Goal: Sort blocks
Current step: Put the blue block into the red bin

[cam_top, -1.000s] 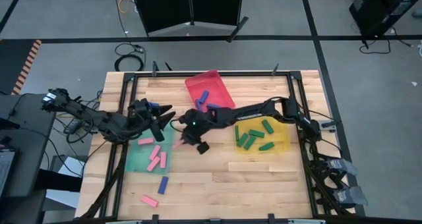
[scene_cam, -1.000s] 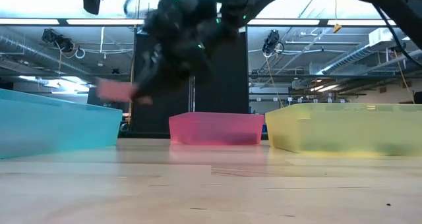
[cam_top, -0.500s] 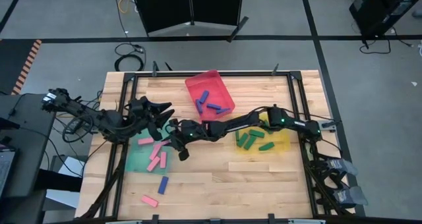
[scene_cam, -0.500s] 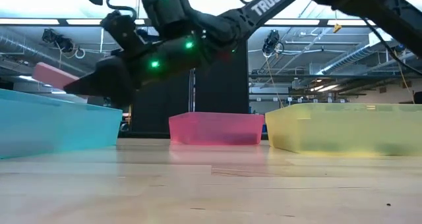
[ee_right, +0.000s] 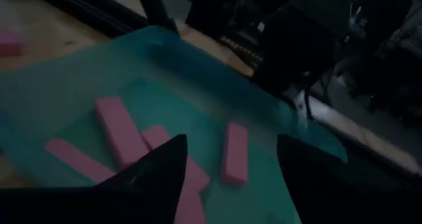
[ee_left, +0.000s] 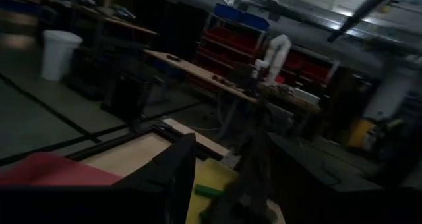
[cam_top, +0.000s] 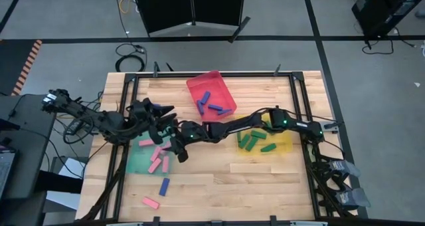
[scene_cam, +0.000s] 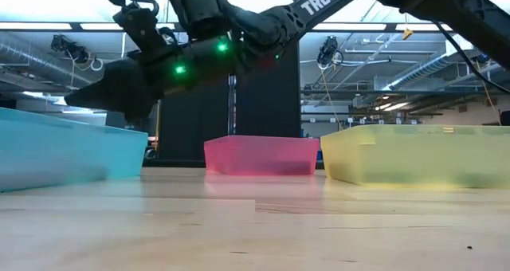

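Reaching across from the right of the high view, the right gripper (cam_top: 174,148) has swung from mid-table to the green tray (cam_top: 135,161) at left of centre, and the pink block it carried a second ago no longer shows between its fingers. Its wrist view shows the two fingers spread with nothing between them, hovering over the tray's right end. Directly below them lie pink blocks (ee_right: 122,135), touching or overlapping one another, with one more (ee_right: 234,153) slightly apart, its long axis running away from the camera.

What the next pick turns on, as I judge it, is the loose blocks toward the lower left of the high view: a blue block (cam_top: 164,185) just below the tray and a pink one (cam_top: 151,201) lower still. Both lie below the right gripper, the blue one nearer, its long axis running up and down the picture. The left gripper (cam_top: 161,117) hangs above the tray's upper right corner, farther from both; it holds nothing.

Blue blocks sit in the red tray (cam_top: 200,83) at upper centre, green ones in the yellow tray (cam_top: 285,144) at right.
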You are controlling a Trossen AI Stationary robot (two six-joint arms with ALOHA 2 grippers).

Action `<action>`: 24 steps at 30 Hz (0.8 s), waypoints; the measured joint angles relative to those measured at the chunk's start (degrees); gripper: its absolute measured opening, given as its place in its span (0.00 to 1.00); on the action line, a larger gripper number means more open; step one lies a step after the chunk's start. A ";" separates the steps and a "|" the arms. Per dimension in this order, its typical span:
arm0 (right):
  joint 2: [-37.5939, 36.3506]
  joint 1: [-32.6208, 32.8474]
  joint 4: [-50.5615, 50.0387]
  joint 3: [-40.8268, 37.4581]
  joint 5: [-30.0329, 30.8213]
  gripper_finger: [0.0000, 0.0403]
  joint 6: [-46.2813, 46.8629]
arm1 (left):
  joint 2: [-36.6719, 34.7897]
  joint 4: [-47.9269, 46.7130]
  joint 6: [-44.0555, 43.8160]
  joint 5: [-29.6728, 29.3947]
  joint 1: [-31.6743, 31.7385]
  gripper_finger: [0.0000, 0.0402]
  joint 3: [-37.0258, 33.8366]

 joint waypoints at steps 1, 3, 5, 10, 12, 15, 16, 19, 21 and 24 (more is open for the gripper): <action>-0.75 -0.12 -0.35 0.00 -0.01 0.63 1.28 | -0.17 -0.01 -0.03 1.06 -0.01 0.47 0.00; -2.90 -0.58 -1.72 -0.11 -0.03 0.63 3.40 | -0.68 -0.02 -0.03 2.46 -0.40 0.47 0.00; -5.37 -1.42 -0.39 -1.78 -0.07 0.61 6.18 | -1.58 0.01 0.12 2.90 -0.98 0.47 0.00; -12.18 -4.36 7.70 -15.67 2.34 0.54 11.87 | -3.35 -1.55 0.35 2.98 -2.30 0.47 0.00; -16.65 -5.00 13.28 -23.89 4.32 0.50 12.52 | -3.38 -3.32 -0.45 2.61 -2.60 0.47 0.00; -24.92 -5.51 21.38 -36.20 8.57 0.45 12.68 | -3.25 -7.97 -2.87 -0.37 -2.56 0.47 0.00; -27.56 -5.58 23.05 -39.91 9.91 0.44 12.71 | -3.29 -10.76 -4.51 -2.26 -2.19 0.46 0.04; -35.22 -5.58 25.23 -50.21 12.50 0.43 13.66 | -3.22 -27.37 -15.13 -5.54 1.25 0.45 2.30; -40.49 -4.96 26.95 -55.18 13.11 0.43 14.70 | -2.55 -39.28 -23.43 -4.09 5.12 0.43 4.78; -47.64 -3.83 27.65 -60.33 13.21 0.43 15.48 | -0.15 -52.24 -29.62 2.08 12.26 0.40 8.65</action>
